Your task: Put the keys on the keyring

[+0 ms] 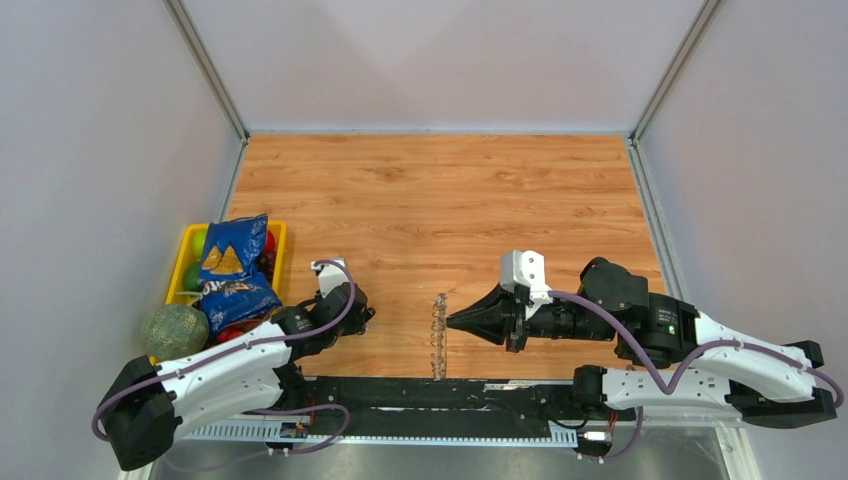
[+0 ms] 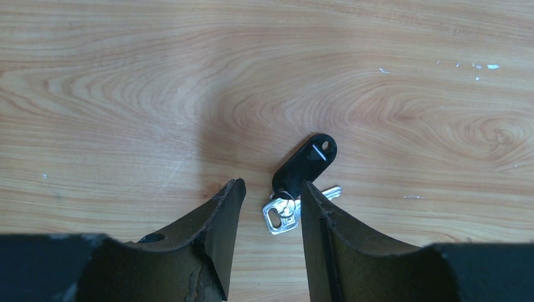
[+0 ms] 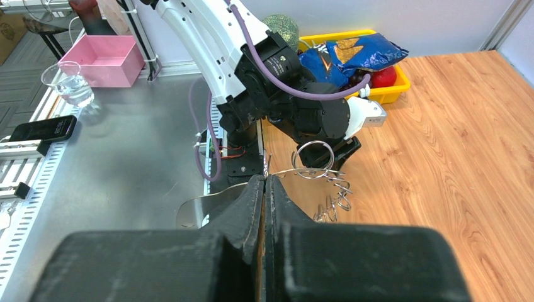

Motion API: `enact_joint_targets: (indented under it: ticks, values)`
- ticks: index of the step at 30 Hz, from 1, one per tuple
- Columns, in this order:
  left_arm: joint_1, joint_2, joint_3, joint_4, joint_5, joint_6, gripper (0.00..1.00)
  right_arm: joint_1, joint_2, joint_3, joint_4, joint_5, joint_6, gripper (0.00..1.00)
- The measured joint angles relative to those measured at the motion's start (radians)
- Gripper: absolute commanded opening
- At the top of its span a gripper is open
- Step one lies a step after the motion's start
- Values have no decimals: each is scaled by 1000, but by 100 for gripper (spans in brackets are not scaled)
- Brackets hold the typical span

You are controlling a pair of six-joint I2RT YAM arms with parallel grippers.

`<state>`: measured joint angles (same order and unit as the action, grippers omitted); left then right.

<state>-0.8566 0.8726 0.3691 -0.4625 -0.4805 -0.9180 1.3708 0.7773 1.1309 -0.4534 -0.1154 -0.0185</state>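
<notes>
The keys (image 2: pixel 301 171) lie flat on the wooden table (image 2: pixel 126 94). I see a black plastic head (image 2: pixel 306 160) pointing away from me, and a silver key (image 2: pixel 280 215) bunched at its near end with its own blade poking out beside it. My left gripper (image 2: pixel 272 189) hangs right over them with its fingers apart. The silver key sits between the tips, and the black head lies just beyond them.

To the right, the keyring (image 3: pixel 313 158) stands on edge over the table, its fringe of small metal bits dangling. My right gripper (image 3: pixel 264 179) has its fingers pressed together, and as far as I can judge they pinch the hoop's thin rim.

The step in hand is picking up the keys. I would come straight down and close on the black head rather than the thin blade. It gives the pads more to bite and leaves the keys' holes free to present to the hoop. The risk is skidding the bunch sideways, so I want both tips to land together.

Far left, a yellow bin (image 1: pixel 190 250) holds a blue snack bag (image 1: pixel 232 262), well apart from the work.
</notes>
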Motion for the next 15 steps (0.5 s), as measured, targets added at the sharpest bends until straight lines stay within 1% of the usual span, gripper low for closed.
enact_joint_targets:
  ticks: [4,13,15]
  values:
    - [-16,14,0,-2,0,-2,49,0,0,-1,0,-2,-1,0]
    - [-56,98,9,-5,-15,-17,49,0,-14,-6,0,-9,-1,0]
    - [-58,112,15,-4,-19,-18,47,0,-20,-7,0,-9,0,0]
